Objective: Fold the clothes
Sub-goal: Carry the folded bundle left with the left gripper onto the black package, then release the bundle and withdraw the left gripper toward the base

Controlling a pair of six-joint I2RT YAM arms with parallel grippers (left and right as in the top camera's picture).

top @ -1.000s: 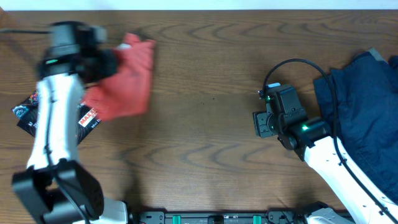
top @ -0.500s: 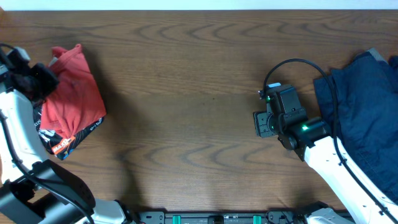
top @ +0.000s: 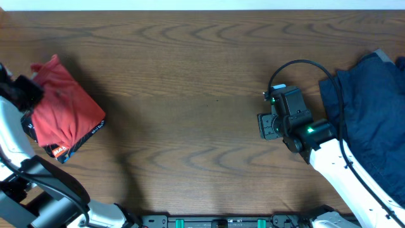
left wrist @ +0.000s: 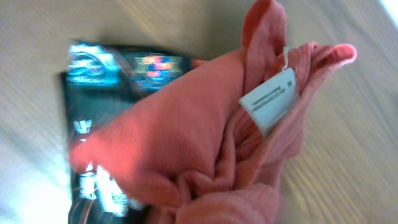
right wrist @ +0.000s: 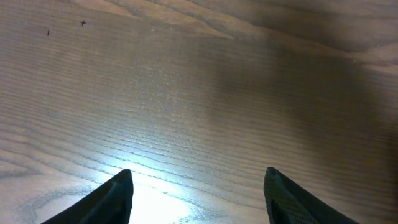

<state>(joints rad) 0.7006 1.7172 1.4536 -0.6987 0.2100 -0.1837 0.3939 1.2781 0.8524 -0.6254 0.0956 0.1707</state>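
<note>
A red garment (top: 63,107) lies bunched at the table's far left, on top of a black printed garment (top: 65,151). My left gripper (top: 24,92) is at the red garment's left edge and is opening. In the left wrist view the red cloth (left wrist: 186,143), with a white label (left wrist: 270,99), fills the middle of the frame and hides the fingers; the black printed garment (left wrist: 93,68) shows beneath it. My right gripper (top: 264,125) is open and empty over bare wood (right wrist: 198,186). A dark blue garment (top: 373,114) lies heaped at the right edge.
A black cable (top: 297,64) loops from the right arm near the blue garment. The wooden table (top: 190,95) stretches between the two arms.
My left arm has swung left with the red garment, carrying it from further right onto the black printed garment at the far left edge. The right arm has not moved.
</note>
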